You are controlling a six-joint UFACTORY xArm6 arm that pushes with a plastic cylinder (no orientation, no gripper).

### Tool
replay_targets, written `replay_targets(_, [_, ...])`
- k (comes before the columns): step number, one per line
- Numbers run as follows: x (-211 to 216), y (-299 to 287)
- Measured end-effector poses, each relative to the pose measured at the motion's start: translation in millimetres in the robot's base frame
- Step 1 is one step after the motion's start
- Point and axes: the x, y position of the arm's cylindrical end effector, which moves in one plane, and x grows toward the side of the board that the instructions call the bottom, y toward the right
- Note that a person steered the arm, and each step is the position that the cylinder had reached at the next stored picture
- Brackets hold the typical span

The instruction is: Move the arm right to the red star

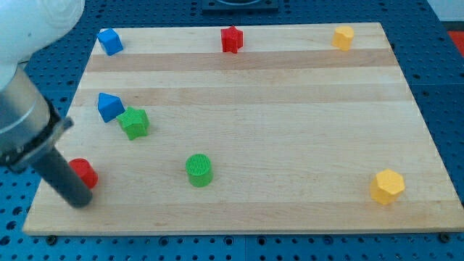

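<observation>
Down at the view's bottom left, my tip (pixel 81 201) sat on the desk (pixel 290 145), close to the left edge and not far from the bottom edge. My tool was only a straight dark rod, with nothing on it to spread or press together, and it pinched nothing. A red block (pixel 85 172) lay just beside the tip on its upper right, partly hidden by the rod, so I could not tell whether the two touched. The red star (pixel 231 39) stood well apart from me, near the top edge, a little left of the middle of that edge. It looked small and bright red, with short blunt points, and it lay clear of every other block. Along that same top edge were a blue block (pixel 110 41) at the left corner and a yellow block (pixel 343 37) toward the right corner. Nearer me, a second blue block (pixel 109 106) and a green star-like block (pixel 134 123) lay just beside each other by the left edge, and a green cylinder (pixel 199 170) stood to the right of my tip. A yellow hexagonal block (pixel 387 186) sat near the bottom right corner. Between these, the wide middle and right of the board lay open.
</observation>
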Motion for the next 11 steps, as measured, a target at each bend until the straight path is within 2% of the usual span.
replay_targets(2, [-83.5,-44.6])
replay_targets(3, [-119.9,-45.0])
replay_targets(4, [-141.4,-29.7])
replay_targets(6, [-236.8,80.8])
replay_targets(7, [-269.6,107.3])
replay_targets(8, [-272.0,129.7])
replay_targets(9, [-285.0,178.4])
replay_targets(11, [-285.0,180.2])
